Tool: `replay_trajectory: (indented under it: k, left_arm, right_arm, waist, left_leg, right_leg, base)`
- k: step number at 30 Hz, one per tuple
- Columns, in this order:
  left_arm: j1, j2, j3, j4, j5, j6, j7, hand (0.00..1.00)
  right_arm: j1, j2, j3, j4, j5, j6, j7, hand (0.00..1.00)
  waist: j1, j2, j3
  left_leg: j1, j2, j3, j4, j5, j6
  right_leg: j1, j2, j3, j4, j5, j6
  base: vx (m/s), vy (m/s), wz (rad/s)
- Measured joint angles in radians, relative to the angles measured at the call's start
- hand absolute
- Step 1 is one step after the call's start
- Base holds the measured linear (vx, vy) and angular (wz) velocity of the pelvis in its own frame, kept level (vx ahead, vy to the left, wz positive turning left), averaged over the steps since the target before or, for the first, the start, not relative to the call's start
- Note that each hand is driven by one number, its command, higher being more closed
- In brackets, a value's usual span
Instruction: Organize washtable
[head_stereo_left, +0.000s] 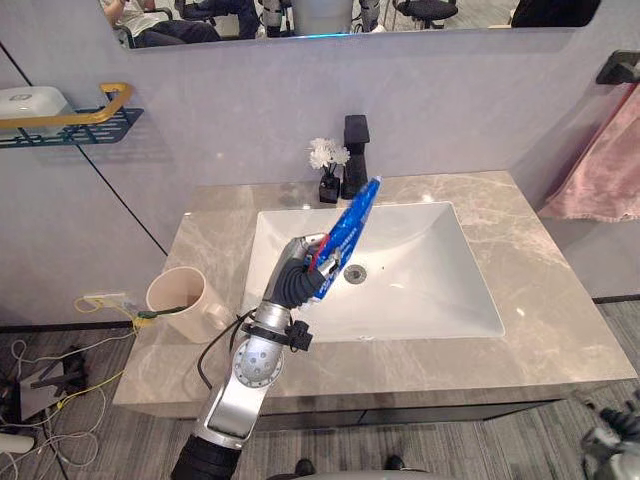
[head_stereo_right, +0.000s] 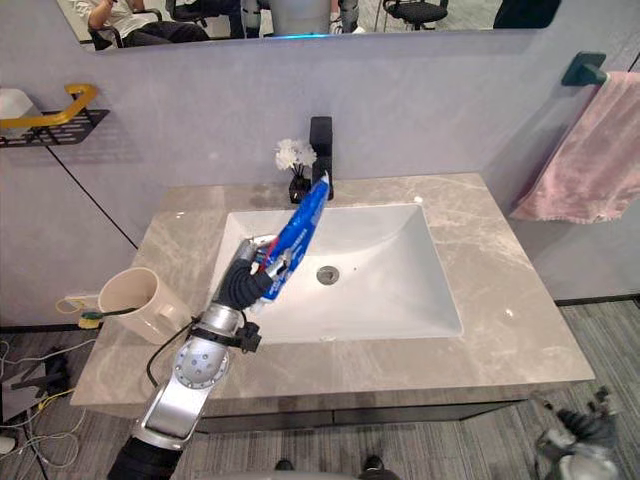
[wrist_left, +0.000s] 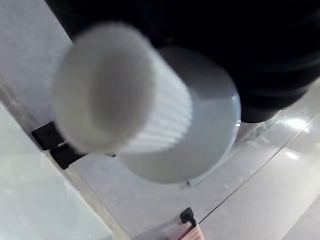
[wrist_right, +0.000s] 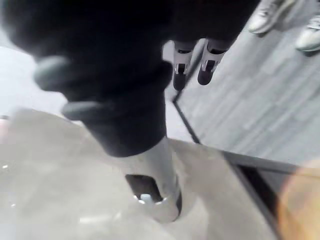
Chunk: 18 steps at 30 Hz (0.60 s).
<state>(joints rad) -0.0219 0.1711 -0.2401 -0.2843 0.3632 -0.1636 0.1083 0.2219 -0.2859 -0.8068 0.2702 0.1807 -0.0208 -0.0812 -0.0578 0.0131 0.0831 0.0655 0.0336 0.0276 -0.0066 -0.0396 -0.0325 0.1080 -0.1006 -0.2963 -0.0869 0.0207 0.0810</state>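
Left hand (head_stereo_left: 298, 268) nearest, coming up over the front edge of the surface (head_stereo_left: 560, 320), fingers clenched round the lower part of a blue toothpaste tube (head_stereo_left: 350, 225). The tube is held clear above the left side of the basin (head_stereo_left: 430, 290). Its long axis is tilted, the white cap (wrist_left: 105, 87) at the wrist end and the flat end pointing up toward the back edge. Right hand (head_stereo_right: 575, 432) low beyond the front-right corner, grip not readable. Cup (head_stereo_left: 182, 300) at the front-left corner, a green toothbrush (head_stereo_left: 160, 313) in it, well apart from the tube, on the left hand's outer side. Likely destination; if so, the tube swings left and stands up. Farther back: faucet (head_stereo_left: 355, 150), small flower vase (head_stereo_left: 328, 165) just beside it.
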Motion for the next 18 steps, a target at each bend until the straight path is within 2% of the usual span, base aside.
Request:
replay_trajectory:
  k: [4,7,9,13,15,18]
  left_arm:
    - [-0.002,-0.003,0.017,-0.002,0.0,0.001,-0.008,1.0]
    - [-0.006,0.0,0.018,-0.002,0.001,0.001,-0.02,1.0]
    - [-0.009,-0.001,0.018,-0.002,0.001,0.001,-0.021,1.0]
    - [-0.011,0.007,0.031,-0.003,0.0,0.001,-0.021,1.0]
    - [-0.011,0.012,0.034,-0.009,0.0,0.001,-0.021,1.0]
    - [-0.019,0.012,0.029,-0.046,-0.009,0.0,-0.021,1.0]
  right_arm:
    - [0.01,-0.031,-0.112,-0.242,0.026,-0.011,-0.001,0.0]
    - [0.001,-0.055,-0.139,-0.347,0.034,-0.041,-0.001,0.0]
    - [-0.001,-0.056,-0.134,-0.393,0.045,-0.057,0.001,0.0]
    - [-0.065,-0.06,-0.055,-0.476,0.076,-0.099,0.024,0.0]
    - [-0.092,-0.077,0.023,-0.496,0.11,-0.127,0.039,0.0]
    - [-0.159,-0.113,0.177,-0.532,0.176,-0.141,0.071,0.0]
  waist:
    - [-0.025,-0.001,-0.018]
    - [-0.04,-0.007,-0.023]
    - [-0.039,-0.011,-0.028]
    - [-0.038,-0.012,-0.032]
    - [-0.034,-0.01,-0.034]
    - [-0.024,-0.005,-0.037]
  left_leg:
    - [-0.003,0.0,0.001,0.013,-0.01,-0.001]
    - [-0.004,0.002,0.002,0.013,-0.01,-0.002]
    - [-0.003,0.004,0.007,0.015,-0.013,-0.004]
    - [0.002,0.006,0.03,0.031,-0.03,-0.002]
    - [0.001,0.006,0.032,0.046,-0.04,-0.002]
    - [-0.003,0.005,0.032,0.047,-0.042,-0.001]
  right_leg:
    - [-0.005,0.0,0.002,0.0,-0.001,0.001]
    - [-0.007,0.003,0.004,0.0,-0.001,0.001]
    - [-0.009,0.01,0.012,0.001,-0.001,0.001]
    - [-0.01,0.011,0.035,0.003,-0.001,0.001]
    - [-0.01,0.011,0.045,0.004,-0.001,0.001]
    - [-0.008,0.009,0.046,0.006,-0.001,0.001]
  base:
    - [-0.01,0.002,-0.02]
    - [0.0,-0.003,-0.03]
    - [0.0,-0.011,-0.12]
    - [0.0,0.015,-0.16]
    - [0.01,0.023,-0.12]
    - [0.02,0.013,-0.02]
